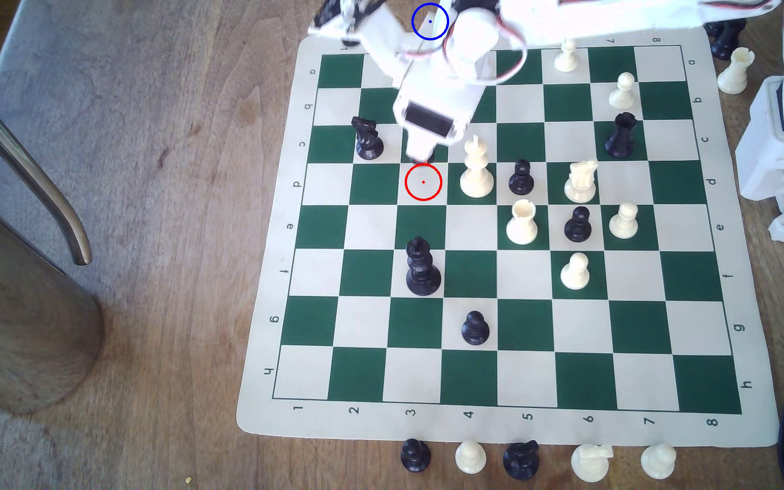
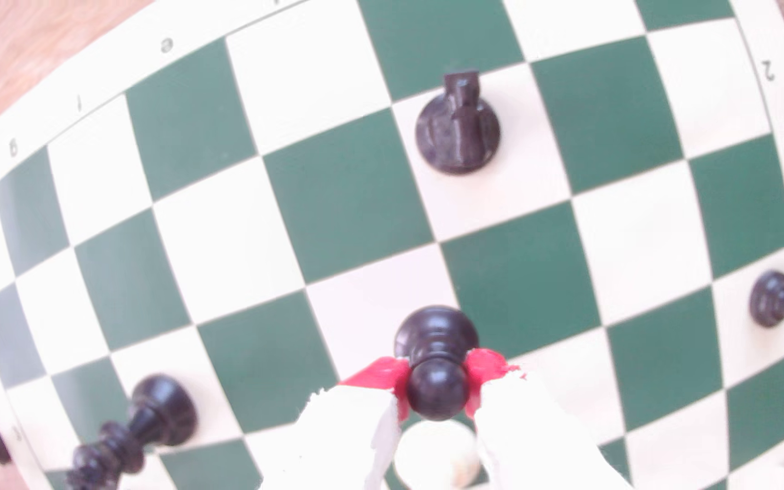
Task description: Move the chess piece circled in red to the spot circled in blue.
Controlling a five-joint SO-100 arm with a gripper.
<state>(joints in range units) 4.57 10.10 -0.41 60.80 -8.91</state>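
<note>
end effector (image 2: 437,391): clenched on the pawn's ball head, red-tipped fingers (image 2: 376,374) on both sides; in ext. view it sits upper centre of frame, over the board, just above the red ring (image 1: 423,182).
pawn (image 2: 436,358): small glossy black pc, gripped at head in wrist view; base looks to hang over a light sq, can't tell if touching the board. In ext. view mostly hidden under the white arm, a dark sliver at (image 1: 428,158).
red ring: on a light sq, row d / col 3, no pc inside.
spot (image 1: 430,21): blue ring w/ dot on bare wood of the counter (image 1: 168,188), top centre of frame, just off the board's upper edge, well apart from the pawn.
board (image 1: 498,419): green/cream mat, right-centre of ext. view.
black knight (image 1: 367,139): just left of end effector in ext. view.
white king (image 1: 476,169): just right of it.
black king (image 1: 422,268): below the red ring, mid frame.
metal jug (image 1: 17,301): left edge of frame.
</note>
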